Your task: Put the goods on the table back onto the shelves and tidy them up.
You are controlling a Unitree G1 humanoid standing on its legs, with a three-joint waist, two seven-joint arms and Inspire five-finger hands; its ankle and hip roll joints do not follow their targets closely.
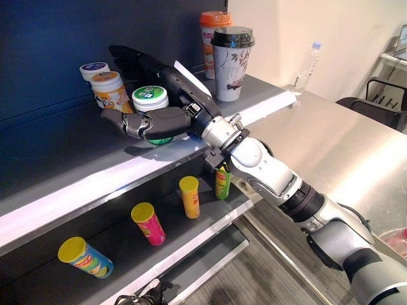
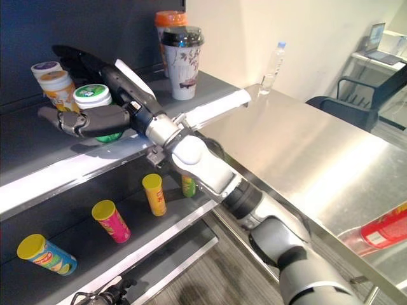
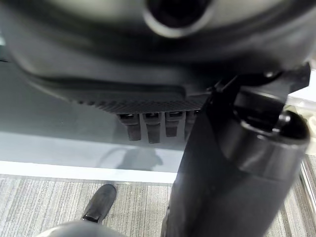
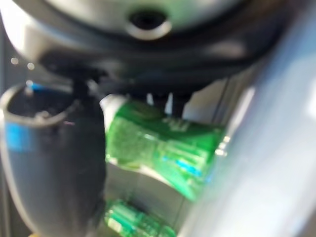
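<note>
Right hand (image 1: pixel 159 121) fingers and thumb open on either side of green tub (image 1: pixel 150 97) on upper shelf (image 1: pixel 76 184).

Right hand (image 1: pixel 166 121) outstretched, fingers (image 1: pixel 127 58) spread.

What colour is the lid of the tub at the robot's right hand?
Green with a white rim, on the tub at the right hand; clearest in the left eye view.

Left hand (image 3: pixel 148 98) above striped floor (image 3: pixel 49 197), fingers spread.
</note>
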